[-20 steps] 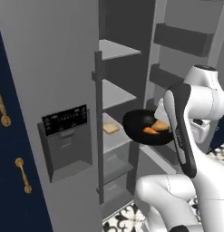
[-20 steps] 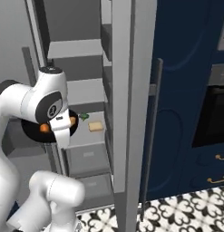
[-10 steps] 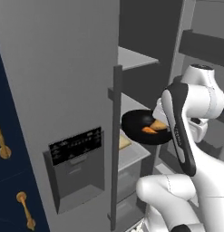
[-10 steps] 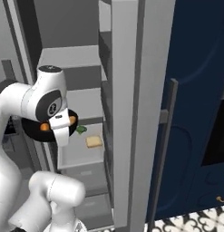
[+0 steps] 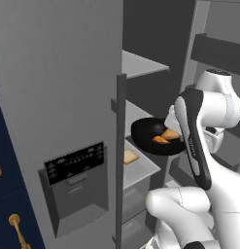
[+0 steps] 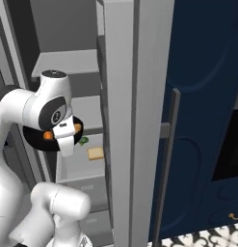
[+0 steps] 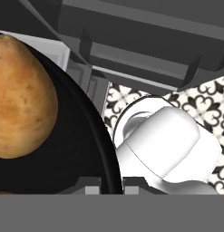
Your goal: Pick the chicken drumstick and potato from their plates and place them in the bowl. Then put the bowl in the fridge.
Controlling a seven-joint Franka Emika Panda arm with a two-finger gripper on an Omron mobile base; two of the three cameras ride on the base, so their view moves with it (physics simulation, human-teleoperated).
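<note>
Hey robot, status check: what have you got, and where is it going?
Gripper shut on bowl rim. Potato and drumstick inside it. Bowl held up at the open fridge shelves. Door edge close to the left.

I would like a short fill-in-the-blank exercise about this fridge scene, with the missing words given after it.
1. The potato lies inside the black ____.
2. The tool is shut on the ____ of the bowl.
3. The fridge door with the dark dispenser panel stands ____.
4. A tan slice lies on a fridge ____.

Missing words: bowl; rim; open; shelf
</note>
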